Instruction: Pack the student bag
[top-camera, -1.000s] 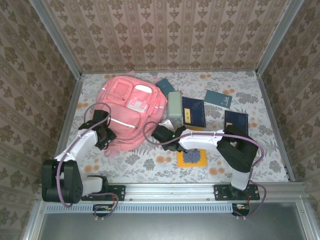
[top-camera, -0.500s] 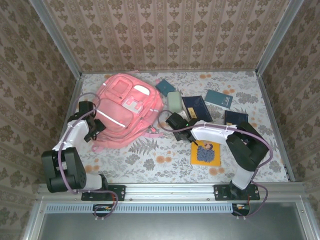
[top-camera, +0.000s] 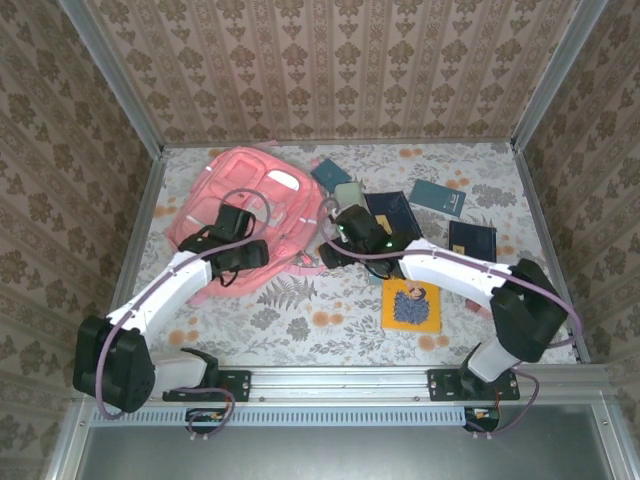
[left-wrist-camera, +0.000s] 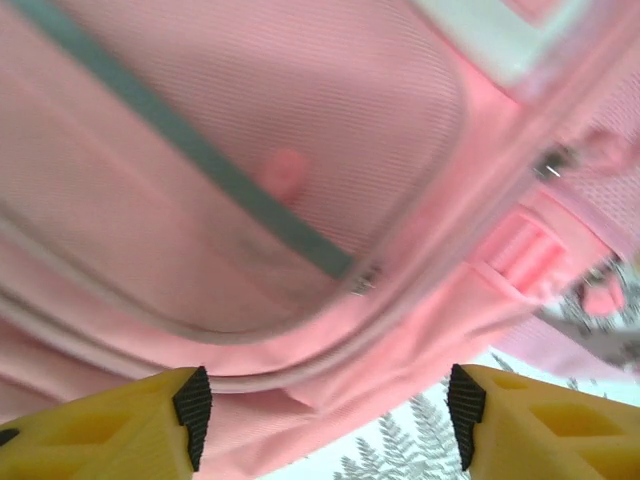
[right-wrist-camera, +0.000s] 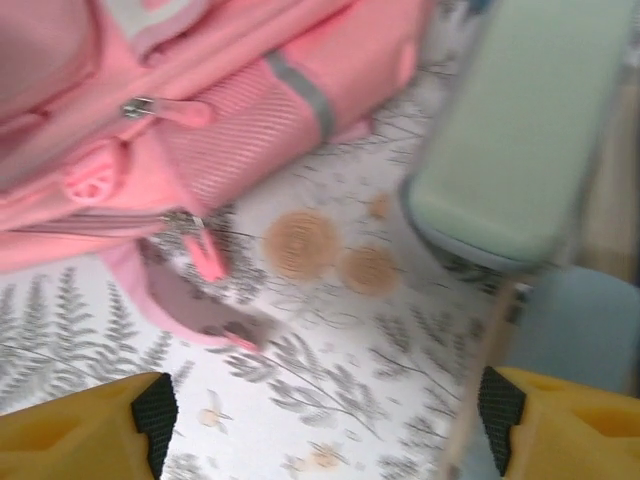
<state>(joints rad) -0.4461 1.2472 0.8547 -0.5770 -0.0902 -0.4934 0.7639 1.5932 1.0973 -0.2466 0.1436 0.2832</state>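
This is a robot test cell in a lab, dressed up to look homely. The walls (top-camera: 340, 70) are flat panels covered in brown damask wallpaper, held between bare aluminium posts (top-camera: 112, 80). A floral cloth covers the tabletop (top-camera: 300, 322). A metal rail (top-camera: 340, 378) along its near edge carries the left arm's base (top-camera: 233, 385) and the right arm's base (top-camera: 487, 362).

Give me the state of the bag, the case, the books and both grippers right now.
student bag: lying flat, front up; visible zips look shut.
left gripper: open, empty, over the bag's edge.
right gripper: open, empty, over the table between bag and case.
pale green case: closed, lying beside the bag.
yellow book: closed, flat.
dark blue books: closed, flat, outside the bag.
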